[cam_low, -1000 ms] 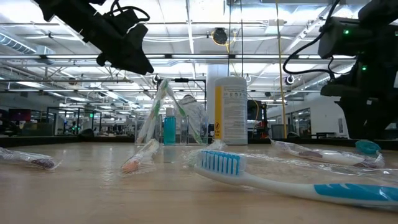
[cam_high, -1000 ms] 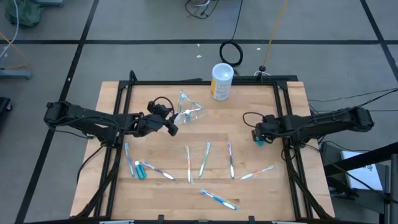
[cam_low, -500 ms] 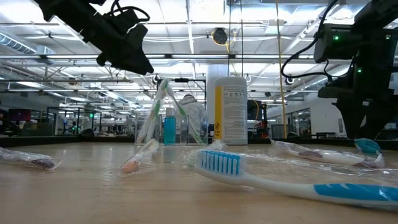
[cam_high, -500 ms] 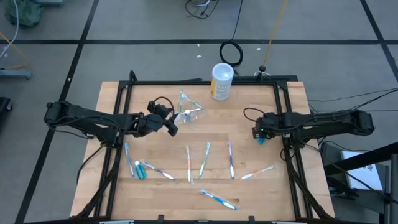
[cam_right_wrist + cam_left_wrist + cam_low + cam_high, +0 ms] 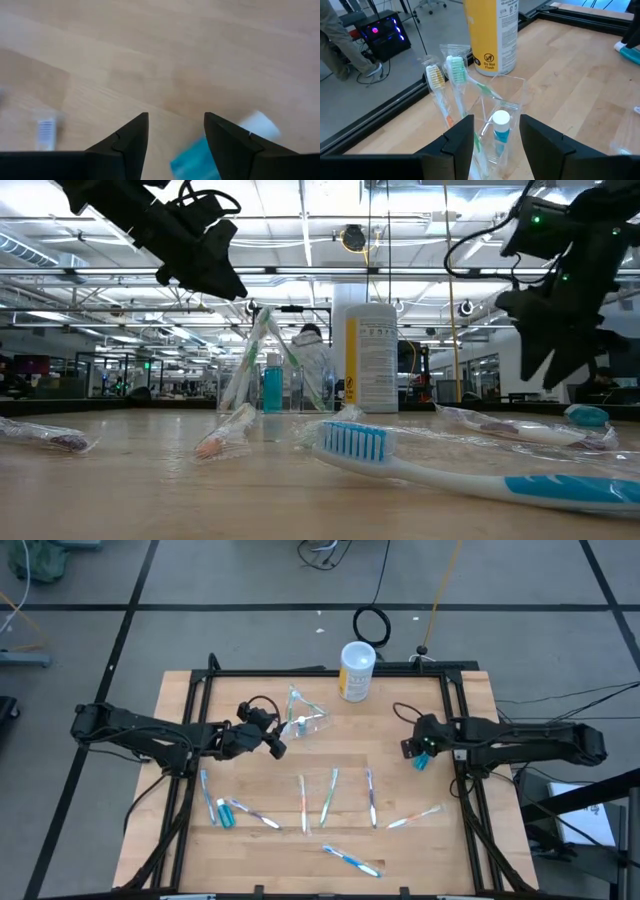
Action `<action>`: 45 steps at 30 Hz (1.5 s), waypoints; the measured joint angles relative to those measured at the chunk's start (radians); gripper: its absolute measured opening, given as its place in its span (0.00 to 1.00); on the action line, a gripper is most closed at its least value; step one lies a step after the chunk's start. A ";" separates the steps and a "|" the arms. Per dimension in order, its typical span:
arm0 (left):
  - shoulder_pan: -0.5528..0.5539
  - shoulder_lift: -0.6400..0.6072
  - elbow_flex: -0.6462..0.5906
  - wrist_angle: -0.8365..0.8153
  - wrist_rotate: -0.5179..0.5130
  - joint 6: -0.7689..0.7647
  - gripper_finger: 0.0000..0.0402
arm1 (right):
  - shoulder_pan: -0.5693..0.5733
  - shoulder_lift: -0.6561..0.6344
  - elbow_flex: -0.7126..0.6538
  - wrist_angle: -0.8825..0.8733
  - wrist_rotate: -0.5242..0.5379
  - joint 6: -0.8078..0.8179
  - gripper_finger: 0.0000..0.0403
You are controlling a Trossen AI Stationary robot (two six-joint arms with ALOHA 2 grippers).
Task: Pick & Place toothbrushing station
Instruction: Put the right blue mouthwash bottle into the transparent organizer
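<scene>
Looking down on the wooden counter [image 5: 400, 790], we see the clear holder [image 5: 305, 720] standing near the far edge, left of the middle, with three wrapped toothbrushes [image 5: 447, 80] and a small teal tube [image 5: 499, 131] inside it. Behind it stands a white canister [image 5: 356, 670]; its yellow label [image 5: 492, 35] reads "Do Not Flush". Our left pincer [image 5: 272, 743] hovers just beside the holder, its fingers [image 5: 457, 145] spread and gripping nothing. Our right pincer [image 5: 418, 750] hangs near the counter's right edge, also released, directly above another teal tube [image 5: 418, 764] lying on the wood. More wrapped toothbrushes [image 5: 320, 795] lie scattered toward the near edge, and a blue one [image 5: 470, 470] lies closest to it.
</scene>
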 joint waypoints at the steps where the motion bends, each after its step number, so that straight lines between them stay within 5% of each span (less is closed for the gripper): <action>1: 0.000 0.000 0.000 0.000 0.000 0.000 0.40 | 0.000 -0.004 0.000 -0.034 0.000 0.010 0.46; 6: 0.000 0.000 0.000 0.000 0.000 0.000 0.40 | 0.000 -0.030 0.000 -0.219 0.008 0.045 0.41; 24: 0.000 0.000 0.000 0.000 0.000 -0.001 0.40 | 0.000 0.012 -0.142 -0.085 0.074 0.214 0.38; 37: 0.000 0.000 0.000 0.000 0.000 -0.002 0.40 | 0.001 0.011 -0.179 0.062 0.115 0.047 0.32; 45: 0.000 0.000 0.000 0.000 0.000 -0.002 0.40 | 0.001 0.013 -0.185 0.302 0.104 -0.081 0.27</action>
